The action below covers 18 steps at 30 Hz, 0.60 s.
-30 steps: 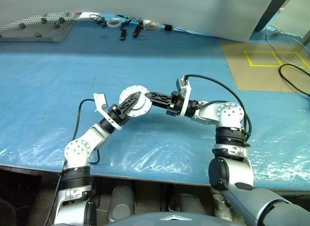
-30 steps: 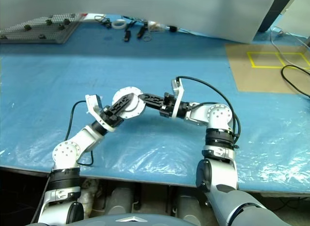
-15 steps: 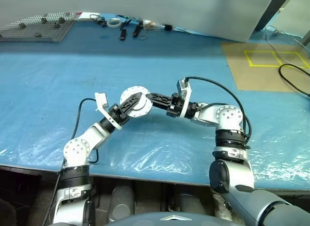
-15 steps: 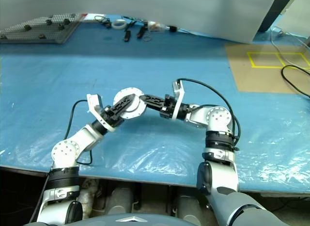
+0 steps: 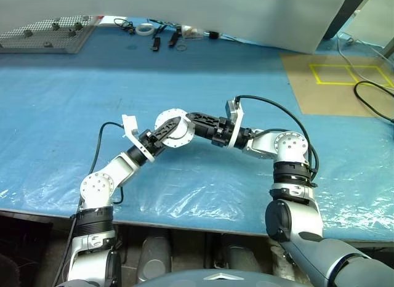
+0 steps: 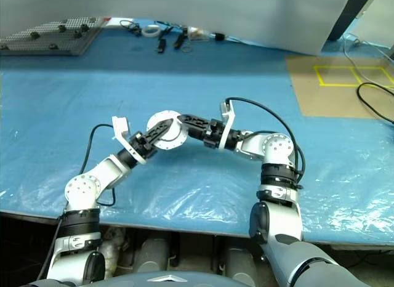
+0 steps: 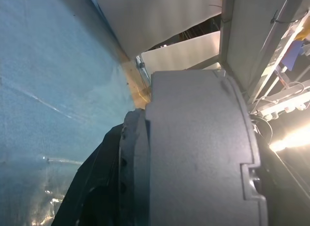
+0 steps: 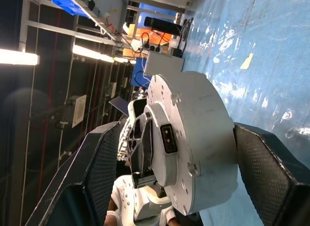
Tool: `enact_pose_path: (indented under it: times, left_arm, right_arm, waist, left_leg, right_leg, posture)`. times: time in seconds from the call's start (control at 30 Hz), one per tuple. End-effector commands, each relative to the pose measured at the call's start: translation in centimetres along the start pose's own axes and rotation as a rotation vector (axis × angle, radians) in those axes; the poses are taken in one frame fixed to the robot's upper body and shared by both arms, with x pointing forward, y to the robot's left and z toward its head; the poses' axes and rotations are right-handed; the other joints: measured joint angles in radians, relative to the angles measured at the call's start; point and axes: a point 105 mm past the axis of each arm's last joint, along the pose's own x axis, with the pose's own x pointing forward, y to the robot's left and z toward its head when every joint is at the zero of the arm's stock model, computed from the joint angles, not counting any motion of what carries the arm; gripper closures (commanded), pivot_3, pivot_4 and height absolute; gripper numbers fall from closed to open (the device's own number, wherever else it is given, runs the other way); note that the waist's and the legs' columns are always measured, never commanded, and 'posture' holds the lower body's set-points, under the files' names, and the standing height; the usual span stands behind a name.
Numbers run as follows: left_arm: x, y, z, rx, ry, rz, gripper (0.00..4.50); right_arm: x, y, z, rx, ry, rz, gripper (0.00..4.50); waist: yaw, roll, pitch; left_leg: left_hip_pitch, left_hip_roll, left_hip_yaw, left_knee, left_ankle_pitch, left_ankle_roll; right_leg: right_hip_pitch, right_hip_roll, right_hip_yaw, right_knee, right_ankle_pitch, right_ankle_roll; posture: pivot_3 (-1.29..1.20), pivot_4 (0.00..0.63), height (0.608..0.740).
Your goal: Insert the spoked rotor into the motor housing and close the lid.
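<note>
Above the blue table, my left gripper is shut on the round silver motor housing, its black fingers lying across the round face. In the left wrist view the housing looms grey and close. My right gripper comes in from the right, open, with its fingers straddling the can's edge. In the right wrist view the housing sits between the spread mesh-patterned fingers. The spoked rotor is hidden. I cannot tell the lid apart from the can.
The table has a plastic-covered blue top. A perforated grey board lies at the far left. Small tools and a tape roll sit along the far edge. At the far right is a brown mat with a yellow square and a black cable.
My right gripper's fingers have spread apart and let go of the housing. The left gripper still holds it, in about the same place.
</note>
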Motion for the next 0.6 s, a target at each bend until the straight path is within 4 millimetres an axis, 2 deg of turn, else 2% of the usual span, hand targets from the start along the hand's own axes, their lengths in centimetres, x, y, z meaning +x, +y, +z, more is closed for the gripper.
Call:
enact_pose_path:
  times: [0.03, 0.13, 0.37, 0.47, 0.6]
  left_arm:
    - [0.3, -2.4, 2.0, 0.046, -0.06, -0.089, 1.79]
    - [0.0, -2.5, 3.0, 0.033, -0.108, -0.093, 2.02]
    - [-0.9, -1.9, 5.7, 0.112, -0.189, -0.009, 2.02]
    - [-2.3, -0.8, 8.1, 0.222, -0.275, 0.1, 2.02]
    - [-5.3, 2.5, 10.5, 0.404, -0.312, 0.338, 2.02]
  right_arm:
    - [0.2, 1.2, 0.4, -0.017, -0.003, 0.055, 0.75]
    - [0.3, 1.0, 0.4, -0.014, -0.005, 0.051, 0.72]
    - [0.4, 0.9, 0.3, -0.023, -0.006, 0.047, 0.72]
    - [0.1, 0.9, 0.5, -0.057, -0.017, 0.036, 0.72]
    - [-0.5, 0.6, 1.1, -0.22, -0.059, -0.019, 0.72]
  waist:
    - [0.0, 0.0, 0.0]
    - [0.0, 0.0, 0.0]
    - [0.0, 0.0, 0.0]
    - [-0.001, 0.0, 0.0]
    - [-0.001, 0.0, 0.0]
  left_leg:
    - [0.0, 0.0, 0.0, 0.0, 0.0, 0.0]
    - [0.0, 0.0, 0.0, 0.0, 0.0, 0.0]
    - [-0.001, 0.0, 0.0, 0.0, 0.0, 0.0]
    - [0.0, 0.0, 0.0, 0.0, 0.0, 0.0]
    - [0.0, 0.0, 0.0, 0.0, 0.0, 0.0]
  right_leg:
    - [0.0, 0.0, 0.0, 0.0, 0.0, 0.0]
    - [0.0, 0.0, 0.0, 0.0, 0.0, 0.0]
    - [0.0, 0.0, 0.0, 0.0, 0.0, 0.0]
    - [0.0, 0.0, 0.0, 0.0, 0.0, 0.0]
    - [0.0, 0.0, 0.0, 0.0, 0.0, 0.0]
  posture:
    - [0.0, 0.15, 0.74]
    - [0.0, 0.15, 0.74]
    - [0.0, 0.15, 0.74]
    - [0.0, 0.15, 0.74]
    - [0.0, 0.15, 0.74]
